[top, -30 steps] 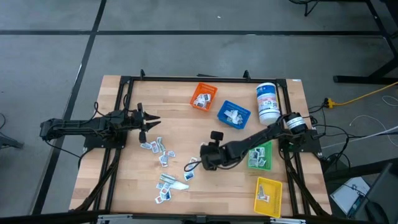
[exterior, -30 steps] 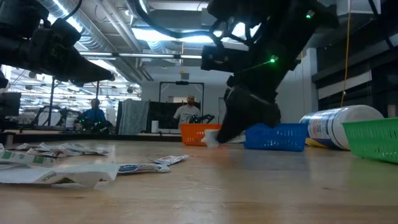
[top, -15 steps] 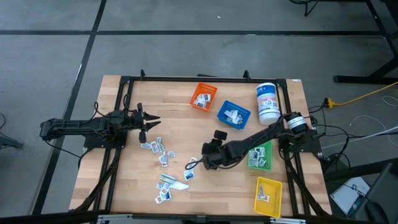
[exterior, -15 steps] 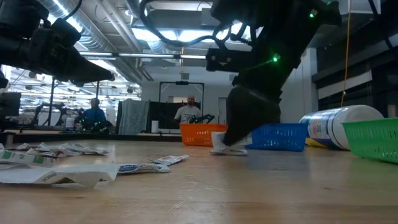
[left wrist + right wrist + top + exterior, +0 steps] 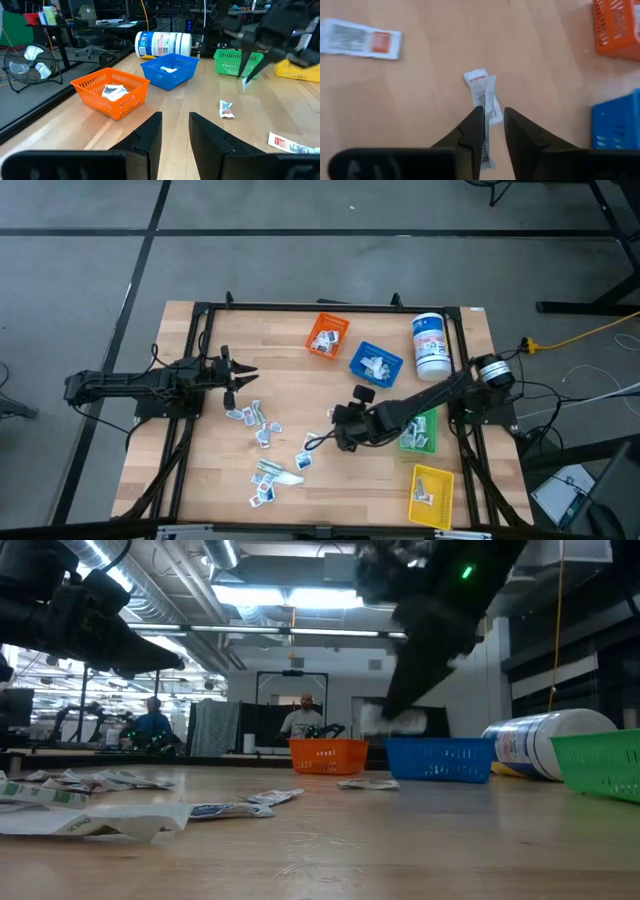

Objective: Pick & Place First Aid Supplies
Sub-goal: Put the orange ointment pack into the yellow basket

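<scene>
Small white packets lie flat and scattered on the wooden table. One group is left of centre and another sits nearer the near edge. My right gripper is at mid-table, raised off the wood and shut on one packet. A second packet lies flat on the table right below it. My left gripper hovers near the left edge with its fingers a little apart, holding nothing. My right gripper pinches one white packet between its two fingers, which slant down from the table's right side. The packet is lifted clear of the table and sticks out past the fingertips. Which end it holds is hidden by the fingers.
An orange bin and a blue bin stand toward the far edge, each with packets inside. A white canister lies beside them. A green bin and a yellow bin sit on the right. People stand in the room beyond.
My right gripper has risen from the tabletop, lifting one packet clear, and has moved a little toward the table's right edge. A second packet that was under it has stayed lying on the wood.
</scene>
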### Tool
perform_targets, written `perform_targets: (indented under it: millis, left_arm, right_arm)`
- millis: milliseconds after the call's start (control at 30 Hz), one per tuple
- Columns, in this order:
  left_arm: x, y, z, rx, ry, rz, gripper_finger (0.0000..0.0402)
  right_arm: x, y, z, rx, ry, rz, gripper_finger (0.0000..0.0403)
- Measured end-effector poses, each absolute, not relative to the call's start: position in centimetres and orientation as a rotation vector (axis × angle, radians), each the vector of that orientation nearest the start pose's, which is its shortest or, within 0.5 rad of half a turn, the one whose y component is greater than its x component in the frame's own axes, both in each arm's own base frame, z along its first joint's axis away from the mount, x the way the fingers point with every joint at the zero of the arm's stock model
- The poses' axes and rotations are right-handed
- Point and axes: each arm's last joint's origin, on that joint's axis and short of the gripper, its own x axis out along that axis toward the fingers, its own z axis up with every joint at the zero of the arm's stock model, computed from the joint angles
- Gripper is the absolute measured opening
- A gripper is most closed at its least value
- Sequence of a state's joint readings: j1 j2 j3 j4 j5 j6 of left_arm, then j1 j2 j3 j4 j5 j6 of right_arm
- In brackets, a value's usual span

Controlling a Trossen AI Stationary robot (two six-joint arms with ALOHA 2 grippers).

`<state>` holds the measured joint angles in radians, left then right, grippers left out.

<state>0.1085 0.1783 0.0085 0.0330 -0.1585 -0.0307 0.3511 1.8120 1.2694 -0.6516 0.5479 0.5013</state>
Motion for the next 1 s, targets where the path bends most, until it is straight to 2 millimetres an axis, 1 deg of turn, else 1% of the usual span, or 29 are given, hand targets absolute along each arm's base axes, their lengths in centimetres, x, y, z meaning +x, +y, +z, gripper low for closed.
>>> perform_targets:
  millis: [233,367,533,700,833,1000]
  left_arm:
    - [10.6,1.6,15.5,-0.027,0.134,0.268,0.0091]
    - [10.6,1.6,15.5,-0.027,0.134,0.268,0.0091]
    - [10.6,1.6,15.5,-0.027,0.133,0.268,0.0093]
    - [10.6,1.6,15.5,-0.027,0.133,0.269,0.0091]
    - [10.6,1.6,15.5,-0.027,0.134,0.269,0.0093]
    - [10.6,1.6,15.5,-0.027,0.133,0.269,0.0091]
  right_arm:
    - [31.5,11.5,23.1,-0.011,1.016,-0.376,0.0092]
    - [29.8,11.9,24.8,0.05,1.03,-0.34,0.0093]
    - [27.5,12.7,26.7,0.178,1.102,-0.21,0.008]
    - [25.6,13.8,28.5,0.285,1.133,-0.057,0.0064]
    - [24.5,14.4,29.4,0.321,1.141,0.012,0.0055]
    - [24.2,15.0,29.3,0.304,1.149,0.033,0.005]
